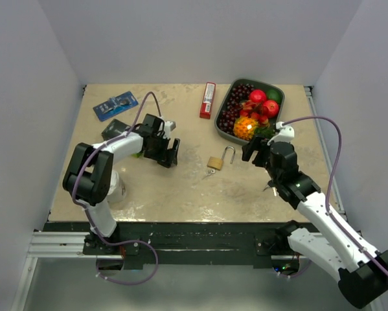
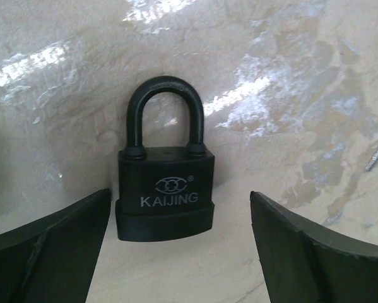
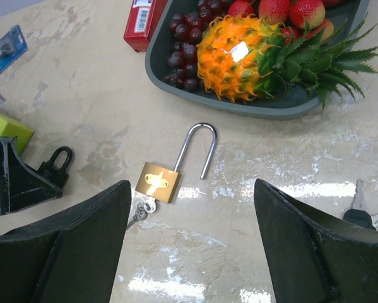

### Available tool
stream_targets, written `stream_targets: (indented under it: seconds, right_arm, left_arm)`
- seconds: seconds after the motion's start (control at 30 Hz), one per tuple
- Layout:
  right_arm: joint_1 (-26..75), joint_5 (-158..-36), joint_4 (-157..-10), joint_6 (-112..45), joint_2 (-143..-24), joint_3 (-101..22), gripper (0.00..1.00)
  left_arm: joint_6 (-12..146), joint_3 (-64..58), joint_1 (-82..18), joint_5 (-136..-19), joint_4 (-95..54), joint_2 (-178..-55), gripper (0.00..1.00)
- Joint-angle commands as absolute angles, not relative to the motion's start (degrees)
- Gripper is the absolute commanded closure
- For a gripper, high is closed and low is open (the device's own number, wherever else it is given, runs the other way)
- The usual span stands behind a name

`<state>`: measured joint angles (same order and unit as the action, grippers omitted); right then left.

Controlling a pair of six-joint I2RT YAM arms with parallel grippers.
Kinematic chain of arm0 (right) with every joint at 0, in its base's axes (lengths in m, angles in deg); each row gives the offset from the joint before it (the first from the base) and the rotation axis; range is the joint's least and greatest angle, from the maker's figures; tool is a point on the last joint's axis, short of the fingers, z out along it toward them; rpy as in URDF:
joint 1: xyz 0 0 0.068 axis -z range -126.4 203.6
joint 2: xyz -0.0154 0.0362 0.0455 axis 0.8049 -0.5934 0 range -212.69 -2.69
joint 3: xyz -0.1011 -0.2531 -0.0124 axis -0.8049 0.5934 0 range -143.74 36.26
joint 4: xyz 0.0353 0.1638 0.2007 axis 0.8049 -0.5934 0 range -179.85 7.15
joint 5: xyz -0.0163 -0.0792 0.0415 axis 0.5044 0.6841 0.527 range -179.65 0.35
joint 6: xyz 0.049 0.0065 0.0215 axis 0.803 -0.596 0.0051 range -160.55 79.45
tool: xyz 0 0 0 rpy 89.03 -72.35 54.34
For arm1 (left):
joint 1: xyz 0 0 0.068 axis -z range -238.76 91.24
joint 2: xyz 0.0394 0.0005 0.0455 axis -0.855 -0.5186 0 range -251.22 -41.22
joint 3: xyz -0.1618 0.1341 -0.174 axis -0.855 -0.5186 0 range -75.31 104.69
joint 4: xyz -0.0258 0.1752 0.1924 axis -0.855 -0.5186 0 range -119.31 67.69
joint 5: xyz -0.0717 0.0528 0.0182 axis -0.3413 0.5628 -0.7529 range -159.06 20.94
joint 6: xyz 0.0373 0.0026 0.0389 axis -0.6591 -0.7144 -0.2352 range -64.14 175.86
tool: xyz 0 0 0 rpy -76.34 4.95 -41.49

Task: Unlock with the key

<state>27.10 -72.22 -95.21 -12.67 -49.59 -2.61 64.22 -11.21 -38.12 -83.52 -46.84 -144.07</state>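
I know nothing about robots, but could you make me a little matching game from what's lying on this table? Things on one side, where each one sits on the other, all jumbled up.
Things:
1. black padlock
2. brass padlock
3. red box
4. blue packet

Places:
A. near the table's far left corner
B. lying below the open left jaws
C. just left of the fruit tray
D. mid-table, between the two arms

Pairs: 1-B, 2-D, 3-C, 4-A
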Motion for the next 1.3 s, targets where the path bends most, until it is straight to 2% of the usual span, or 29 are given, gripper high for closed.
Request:
stream_targets:
  seconds: [0.0, 0.07, 0.13, 0.17, 0.2, 0.3, 0.33, 0.53, 0.67, 0.8, 0.87, 0.97, 1.0, 1.1, 1.23, 1.27]
  right_arm:
    - [27.41, -73.04, -91.91, -11.90, -50.94, -2.24, 0.19]
    - [27.41, -73.22, -91.47, -11.72, -51.38, -1.98, 0.19]
    - [27.41, -73.74, -90.94, -11.54, -51.47, -1.36, 0.19]
    - [27.32, -73.83, -90.85, -11.46, -51.38, -1.19, 0.19]
    - [27.32, -73.92, -90.85, -11.46, -51.38, -0.92, 0.19]
    - [27.41, -73.92, -91.37, -11.54, -50.68, -0.40, 0.19]
    - [27.32, -73.83, -91.29, -11.54, -50.42, -0.13, 0.19]
    - [27.32, -74.01, -91.02, -12.16, -50.15, 0.05, 0.19]
    - [27.41, -74.18, -91.11, -12.16, -50.50, -0.48, 0.20]
    - [27.32, -74.18, -91.11, -11.54, -49.72, -0.04, 0.20]
    - [27.41, -74.18, -91.63, -11.46, -49.10, 0.13, 0.20]
    - [27.41, -73.83, -92.86, -11.19, -48.05, 0.22, 0.20]
    - [27.32, -73.66, -93.13, -11.19, -47.70, 0.22, 0.20]
    - [27.32, -73.13, -93.66, -11.10, -46.64, 0.05, 0.20]
    - [27.32, -72.87, -94.10, -11.19, -46.64, -0.39, 0.20]
    - [27.32, -72.95, -94.19, -11.19, -46.90, -0.57, 0.20]
  left_arm:
    - [64.56, -10.45, -35.31, -72.36, -50.51, -145.89, 0.08]
    - [64.39, -10.36, -33.20, -69.25, -51.57, -146.60, 0.11]
    - [64.65, -10.27, -30.12, -61.79, -52.10, -147.04, 0.24]
    - [64.82, -9.92, -29.24, -59.85, -52.54, -147.39, 0.35]
    - [65.09, -9.75, -27.84, -56.09, -52.89, -148.00, 0.56]
    - [65.97, -8.78, -25.47, -48.37, -54.56, -148.54, 0.85]
    - [66.49, -8.25, -24.67, -45.80, -55.95, -148.62, 0.88]
    - [68.69, -2.28, -15.79, -18.55, -67.54, -149.68, 0.93]
    - [70.10, 0.09, -13.86, -14.05, -71.87, -149.60, 0.93]
    - [69.84, 0.80, -13.59, -15.79, -71.44, -148.36, 0.93]
    - [69.31, -0.07, -13.94, -18.77, -68.47, -145.75, 0.92]
    - [71.14, -2.87, -18.13, -35.69, -59.16, -138.82, 0.92]
    - [74.55, -3.93, -19.81, -46.71, -56.52, -136.95, 0.92]
    - [83.24, -9.29, -24.39, -61.44, -45.01, -129.66, 0.92]
    - [93.46, -15.70, -26.33, -71.67, -29.45, -123.32, 0.92]
    - [95.65, -16.85, -27.72, -77.35, -26.99, -122.18, 0.92]
